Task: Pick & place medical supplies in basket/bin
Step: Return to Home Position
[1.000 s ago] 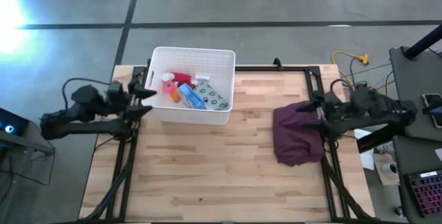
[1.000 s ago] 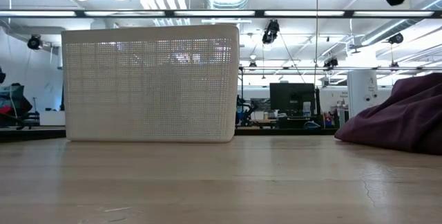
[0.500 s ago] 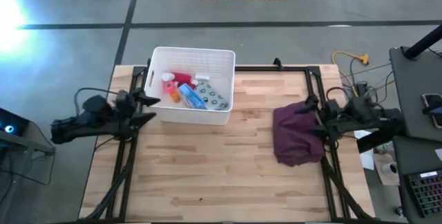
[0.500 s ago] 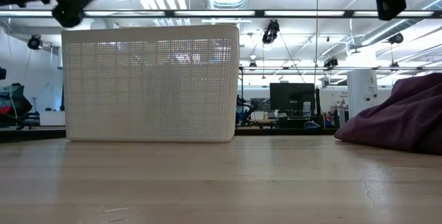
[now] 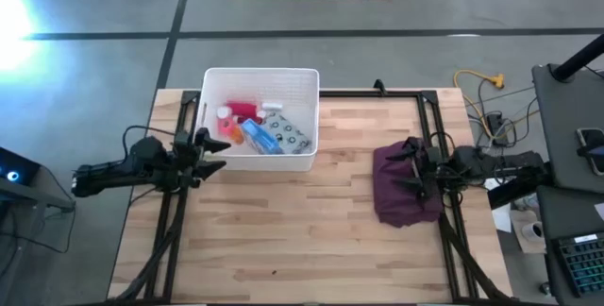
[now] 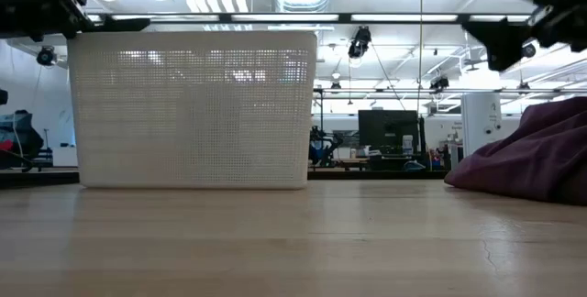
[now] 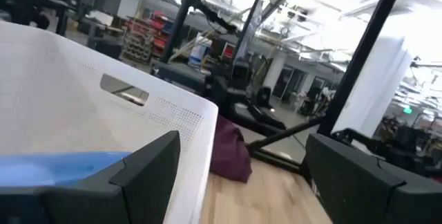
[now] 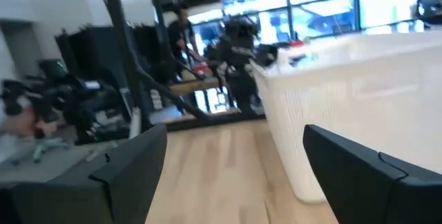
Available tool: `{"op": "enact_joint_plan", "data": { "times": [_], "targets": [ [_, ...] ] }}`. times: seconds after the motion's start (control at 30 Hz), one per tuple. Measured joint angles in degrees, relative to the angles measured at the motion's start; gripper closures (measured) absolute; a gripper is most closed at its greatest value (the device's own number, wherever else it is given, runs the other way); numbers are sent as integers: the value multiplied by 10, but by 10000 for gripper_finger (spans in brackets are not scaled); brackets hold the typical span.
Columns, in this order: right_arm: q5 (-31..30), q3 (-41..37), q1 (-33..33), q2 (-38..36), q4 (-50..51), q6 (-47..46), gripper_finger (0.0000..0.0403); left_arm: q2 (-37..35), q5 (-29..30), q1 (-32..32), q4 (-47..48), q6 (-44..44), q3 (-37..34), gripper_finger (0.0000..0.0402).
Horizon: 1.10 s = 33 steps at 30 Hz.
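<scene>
— Where did the supplies sit?
— Overhead, I saw the medical supplies [image 5: 260, 134] lying inside the white bin [image 5: 260, 72] at the bench's [image 5: 311, 230] far left. The low view gave me only its perforated wall.
— And the grippers?
— The left gripper [image 5: 209, 150] hung wide-spread just beside the bin's near-left corner. The right gripper [image 5: 404, 171] was equally wide, over the maroon cloth [image 5: 401, 207].

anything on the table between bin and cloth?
No. High view shows only bare tabletop between the bin and the cloth; low view agrees.
</scene>
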State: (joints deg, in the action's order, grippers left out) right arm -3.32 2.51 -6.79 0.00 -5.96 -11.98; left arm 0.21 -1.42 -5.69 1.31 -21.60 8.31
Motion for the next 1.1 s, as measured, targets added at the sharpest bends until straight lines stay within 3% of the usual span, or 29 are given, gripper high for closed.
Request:
{"op": "enact_joint_plan", "data": {
  "times": [1.1],
  "targets": [
    [-13, -20, 30, 2, 40, 17, 74, 40, 23, 0, -72, -14, -11, 110]
  ]
}}
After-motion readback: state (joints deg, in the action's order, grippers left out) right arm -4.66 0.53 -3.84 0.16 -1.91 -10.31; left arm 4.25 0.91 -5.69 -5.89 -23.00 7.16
